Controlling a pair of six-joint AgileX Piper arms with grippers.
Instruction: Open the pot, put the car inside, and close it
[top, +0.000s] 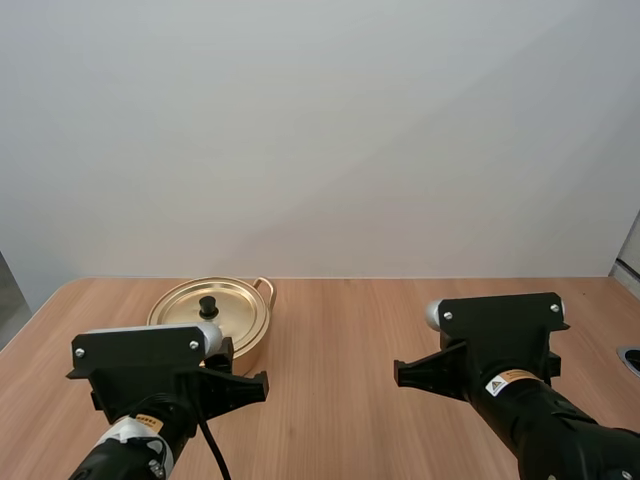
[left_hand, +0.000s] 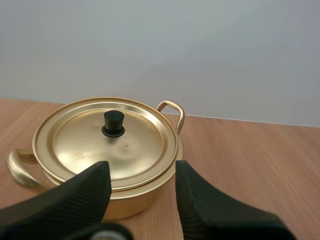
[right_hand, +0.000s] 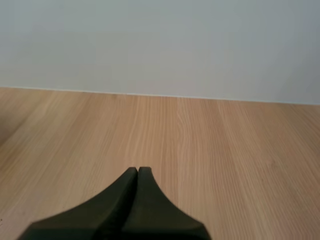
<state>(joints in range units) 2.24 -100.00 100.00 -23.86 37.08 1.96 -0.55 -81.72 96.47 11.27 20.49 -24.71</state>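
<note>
A gold pot with two loop handles stands at the back left of the wooden table. Its gold lid rests flat on it, with a black knob at the centre. My left gripper is open just in front of the pot, its fingers apart and nothing between them. In the high view the left arm covers the pot's near side. My right gripper is shut on nothing, its fingers lying together as one dark wedge over bare wood. The right arm sits at the right.
The wooden table stretches between the two arms and ends at a pale wall behind. A dark object pokes in at the table's right edge.
</note>
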